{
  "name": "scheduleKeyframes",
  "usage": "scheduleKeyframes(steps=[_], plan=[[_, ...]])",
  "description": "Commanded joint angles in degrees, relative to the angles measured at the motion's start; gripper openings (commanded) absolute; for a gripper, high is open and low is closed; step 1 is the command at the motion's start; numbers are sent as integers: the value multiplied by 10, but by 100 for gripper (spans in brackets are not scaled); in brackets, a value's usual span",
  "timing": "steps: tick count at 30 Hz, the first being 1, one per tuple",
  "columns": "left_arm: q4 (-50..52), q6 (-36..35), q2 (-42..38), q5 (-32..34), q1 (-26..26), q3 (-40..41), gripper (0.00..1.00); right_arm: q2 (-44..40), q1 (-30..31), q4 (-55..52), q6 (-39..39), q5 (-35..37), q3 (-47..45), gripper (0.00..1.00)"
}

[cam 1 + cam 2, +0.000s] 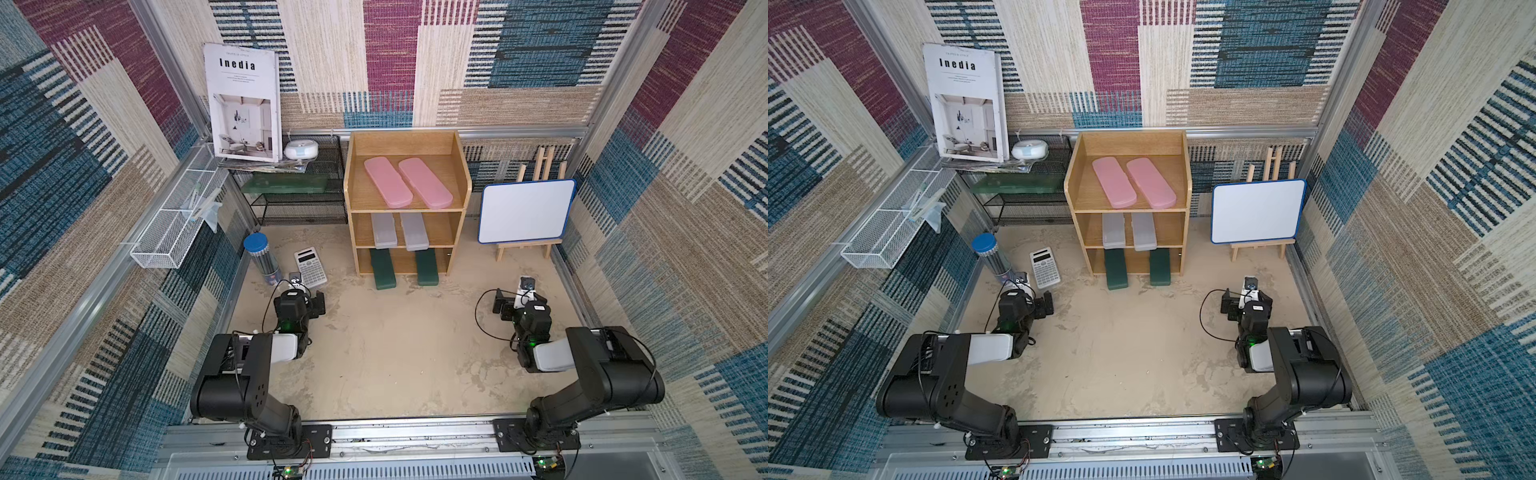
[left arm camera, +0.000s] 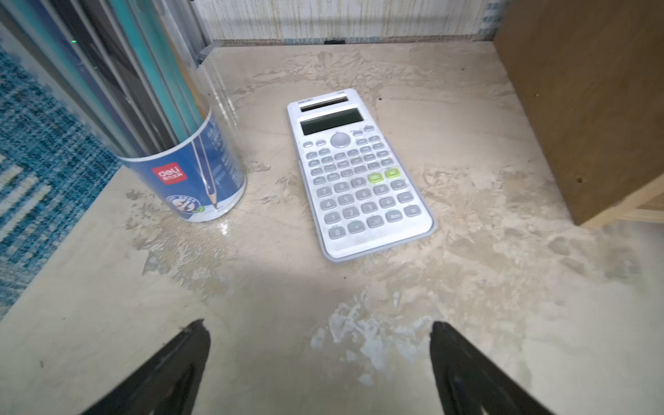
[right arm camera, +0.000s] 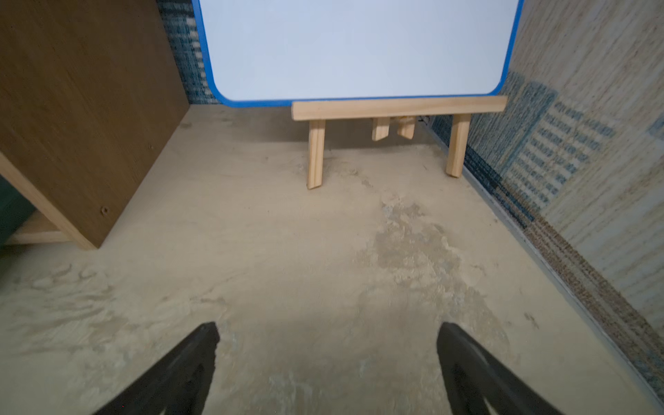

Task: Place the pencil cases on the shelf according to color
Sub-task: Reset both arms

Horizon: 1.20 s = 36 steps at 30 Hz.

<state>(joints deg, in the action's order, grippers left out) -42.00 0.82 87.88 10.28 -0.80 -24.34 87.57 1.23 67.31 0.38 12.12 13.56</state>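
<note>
the wooden shelf (image 1: 407,143) at the far side holds all six cases in both top views: pink pencil cases (image 1: 407,181) on the top tier, frosted grey pencil cases (image 1: 400,231) in the middle, dark green pencil cases (image 1: 405,269) at the bottom. the left gripper (image 2: 319,359) and right gripper (image 3: 327,359) hang near, jaws spread wide and empty, above the table (image 1: 395,353). a calculator (image 2: 359,172) lies left.

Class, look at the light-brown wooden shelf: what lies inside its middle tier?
Two frosted grey pencil cases lie side by side in the wooden shelf, front ends poking out. Their rear ends are hidden under the top board.
</note>
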Motion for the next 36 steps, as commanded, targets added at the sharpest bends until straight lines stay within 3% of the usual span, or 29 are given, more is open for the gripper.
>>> scheduleKeyframes(steps=[1, 36], plan=[[-17, -5, -4, -26, 1, -5, 100, -1, -3, 41, 8, 0, 4, 99], [-22, -6, -2, -27, 3, -4, 100, -6, -4, 30, 8, -3, 5, 99]])
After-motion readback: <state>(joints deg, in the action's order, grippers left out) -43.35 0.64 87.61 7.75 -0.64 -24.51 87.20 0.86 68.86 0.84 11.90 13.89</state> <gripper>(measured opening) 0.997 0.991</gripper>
